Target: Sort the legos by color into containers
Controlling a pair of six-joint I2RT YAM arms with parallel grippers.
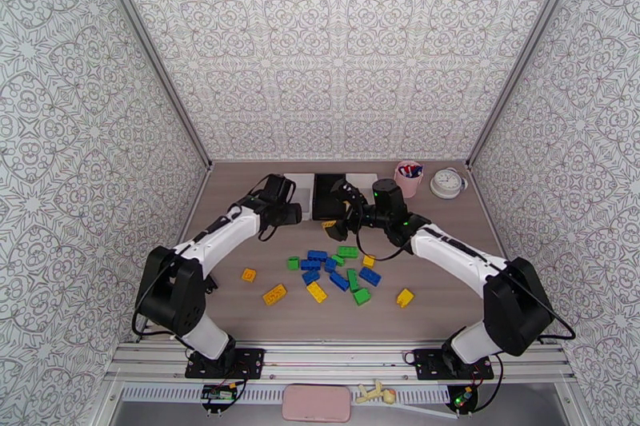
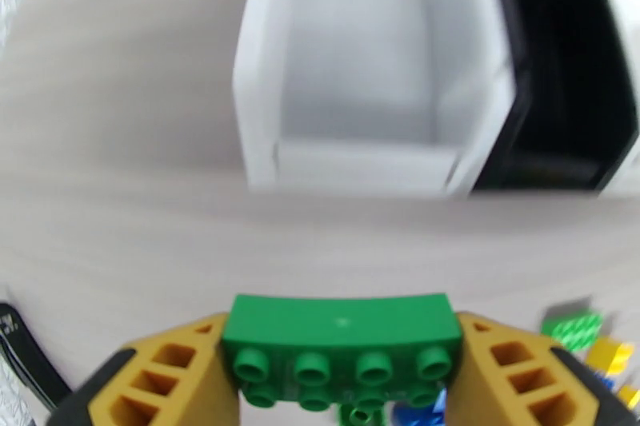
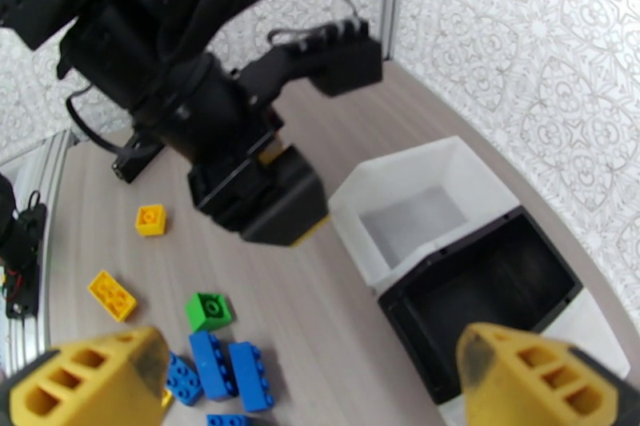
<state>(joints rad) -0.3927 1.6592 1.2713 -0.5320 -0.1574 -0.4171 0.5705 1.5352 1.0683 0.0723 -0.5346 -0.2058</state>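
**Green brick in L gripper, near white bin**

L gripper [image 2: 340, 360]: closed on a green brick [image 2: 340, 329]. The brick sits crosswise between the two yellow fingers [image 2: 164, 376], one end against each pad. Its smooth side faces the bins and its 2 rows of studs face the cam. It's carried above the table [image 2: 120, 204], on the near side of the white bin [image 2: 360, 168], not over it. That bin looks empty, but the view is blurred, so not sure.

Black bin [image 2: 552, 168] touches the white bin's right side; inside too dark to read.

Top view: L gripper [image 1: 282, 212] is at the near-left corner of the bin row. The row runs white bin [image 1: 298, 180], black bin [image 1: 328, 192], 2nd white bin [image 1: 362, 178].

R gripper [image 3: 320, 392]: fingers spread wide, nothing between them. In top view the R gripper [image 1: 344, 216] hangs by the black bin's near end.

Loose bricks [image 1: 336, 268], green/blue/yellow, lie mid-table, well apart from the bins and both grippers.
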